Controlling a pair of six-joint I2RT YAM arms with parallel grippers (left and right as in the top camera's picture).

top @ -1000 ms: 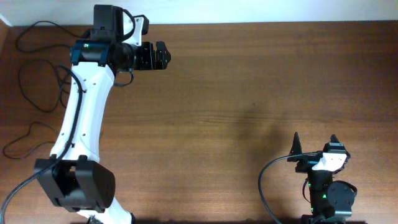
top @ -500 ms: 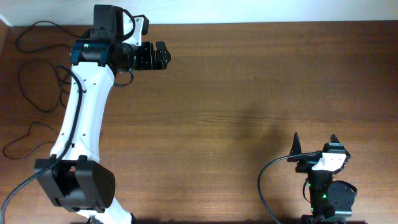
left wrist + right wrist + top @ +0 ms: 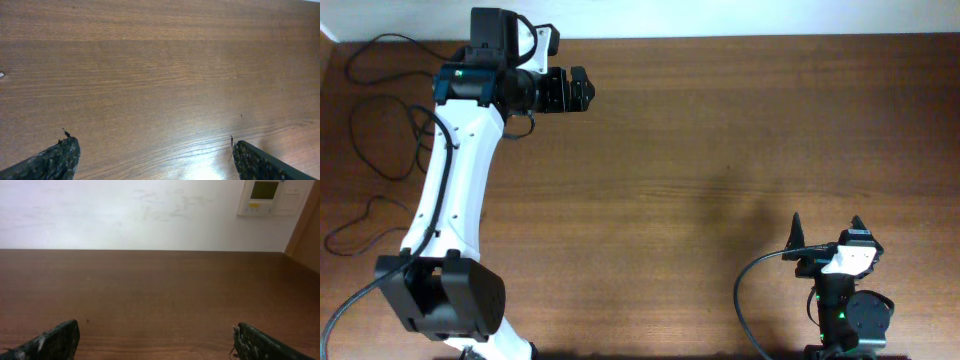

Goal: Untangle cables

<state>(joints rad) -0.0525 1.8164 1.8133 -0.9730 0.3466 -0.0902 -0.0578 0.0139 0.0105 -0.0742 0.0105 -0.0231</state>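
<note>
The cables (image 3: 354,128) are thin black cords lying in loose loops along the far left edge of the wooden table in the overhead view; another loop (image 3: 366,208) lies lower down. My left gripper (image 3: 582,88) is at the back left, pointing right, to the right of the cables and apart from them. In the left wrist view its fingers (image 3: 150,155) are open over bare wood with nothing between them. My right gripper (image 3: 827,226) is folded at the front right, open and empty, and the right wrist view (image 3: 155,337) shows only bare table and the wall with the thermostat behind it.
The white left arm (image 3: 450,190) runs from its base at the front left up to the back. A thicker black robot cable (image 3: 740,292) curves beside the right base. A wall with a thermostat (image 3: 264,195) stands behind the table's far edge.
</note>
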